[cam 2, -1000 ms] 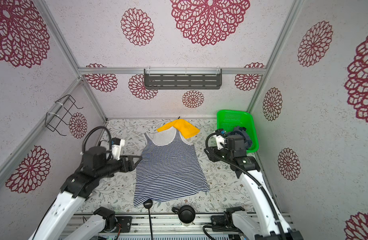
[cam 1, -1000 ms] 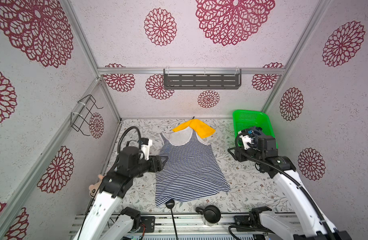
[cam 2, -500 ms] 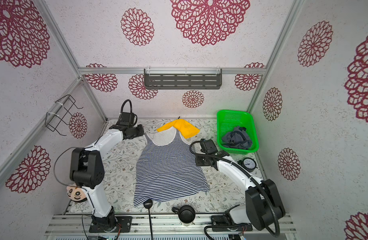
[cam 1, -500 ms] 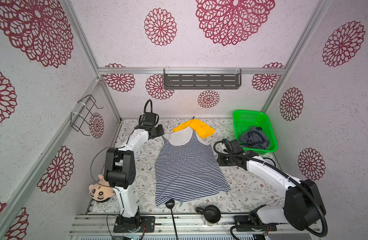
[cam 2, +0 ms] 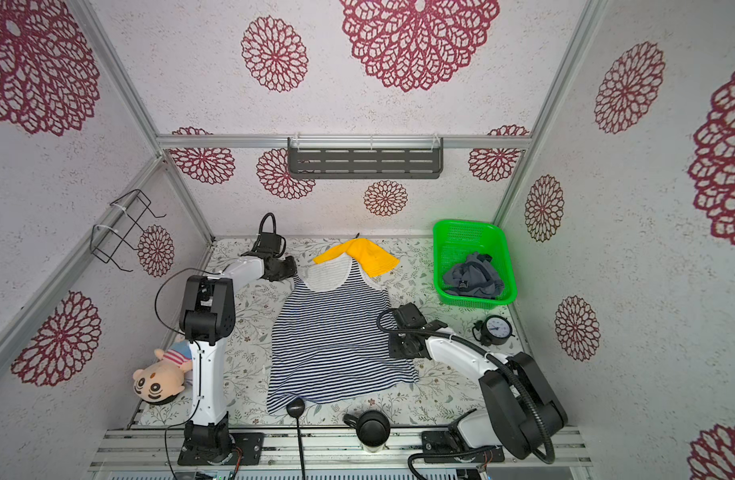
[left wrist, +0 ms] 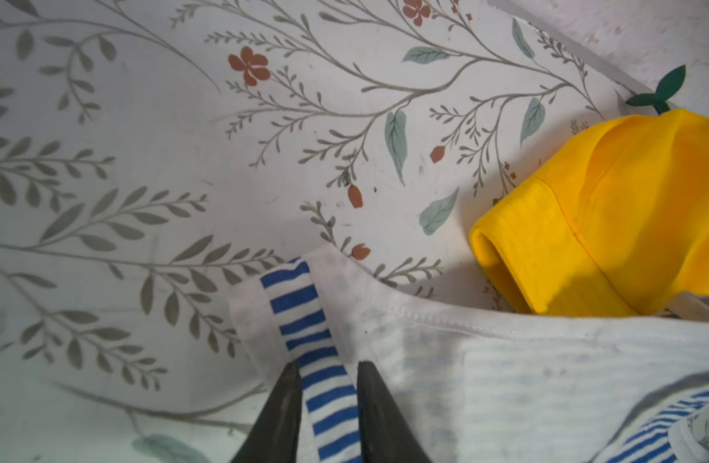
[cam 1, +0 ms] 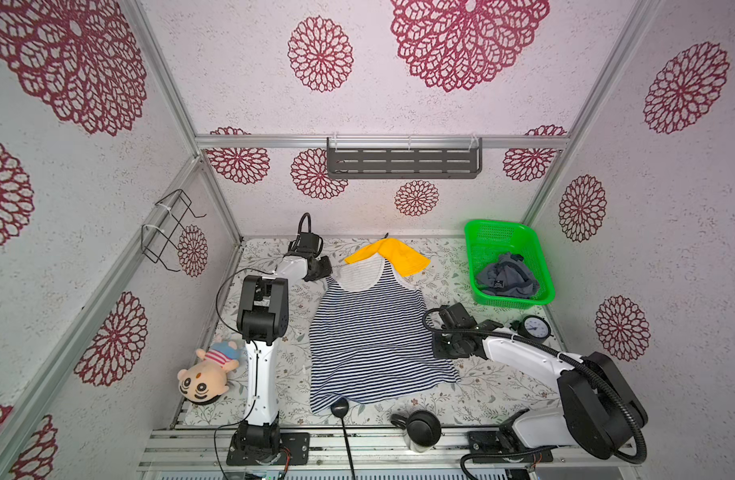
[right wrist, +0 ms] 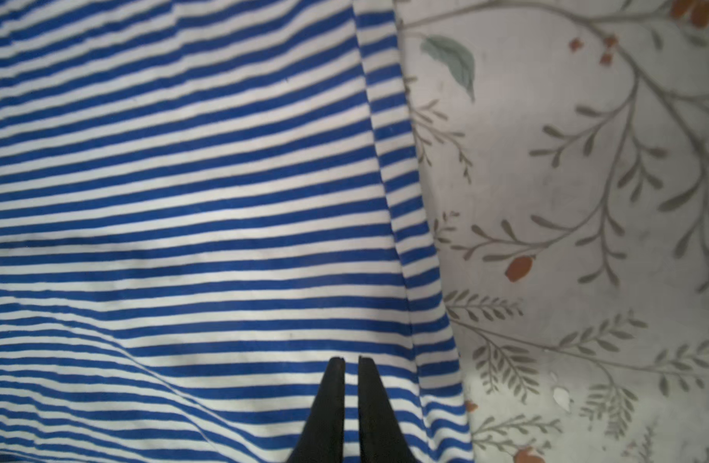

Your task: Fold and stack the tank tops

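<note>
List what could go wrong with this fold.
A shoulder strap of the striped tank top lies on the yellow hat, so lifting may drag it along. The right gripper pinches little cloth beside the side seam and may slip. The left gripper's open fingers straddle only a narrow strap, which may stretch.

In both top views the light is bright, even and diffuse from overhead, and detail is sharp. The wide lens stretches the crimson flower-printed walls [cam 1: 87,62] toward the frame edges. Right of centre, the saturated green plastic mesh basket [cam 1: 488,245] blooms and tints the wall beside it green. Shadows on the floral-printed tabletop [cam 1: 503,386] are faint and soft-edged.

The left wrist view is crisp on the navy-and-white striped tank top [left wrist: 545,368] and the vivid yellow cloth hat [left wrist: 625,208], both crossed by grey shadow. The black fingers [left wrist: 280,417] of the left gripper [left wrist: 329,364] are blurred. The right wrist view is softer overall, its stripes slightly smeared, and the black fingers [right wrist: 328,417] of the right gripper [right wrist: 351,359] are featureless silhouettes.
</note>
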